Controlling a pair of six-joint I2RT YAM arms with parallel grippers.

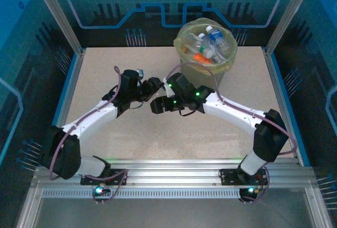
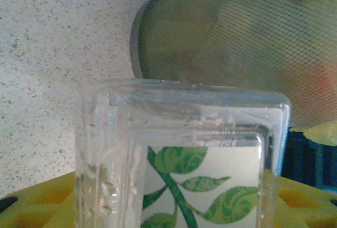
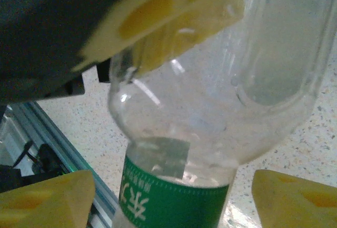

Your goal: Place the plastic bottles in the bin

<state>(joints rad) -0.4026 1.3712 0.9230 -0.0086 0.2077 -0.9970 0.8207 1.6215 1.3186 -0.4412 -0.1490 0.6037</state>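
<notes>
Speckled beige tabletop (image 1: 131, 144), slotted aluminium rail (image 1: 174, 178) along its near edge, blue patterned enclosure panels (image 1: 105, 1) behind

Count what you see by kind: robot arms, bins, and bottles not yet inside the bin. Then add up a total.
Robot arms: 2, the left arm and the right arm
Bins: 1, the bin
Bottles outside it: 1, the green-labelled bottle
Total: 4
</notes>
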